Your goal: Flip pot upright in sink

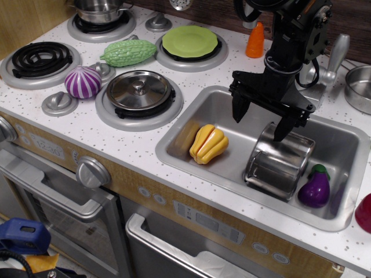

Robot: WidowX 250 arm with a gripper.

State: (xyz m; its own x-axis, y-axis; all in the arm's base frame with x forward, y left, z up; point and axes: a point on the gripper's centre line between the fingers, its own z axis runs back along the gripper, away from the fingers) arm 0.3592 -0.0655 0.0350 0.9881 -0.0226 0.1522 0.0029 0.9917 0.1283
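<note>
Lower right of the frame, low in the rectangular brushed-metal sink: shiny stainless-steel cylindrical pot lying on its side, open mouth toward the left of the frame, long axis running roughly left to right. Just right, touching or nearly so: purple toy eggplant. Left, apart from it: yellow ridged toy vegetable. Directly above the pot's far side: black gripper, fingers spread wide, right tip at or just off the upper wall, gripping nothing. Likely next: close on the rim, tip upward.
</note>
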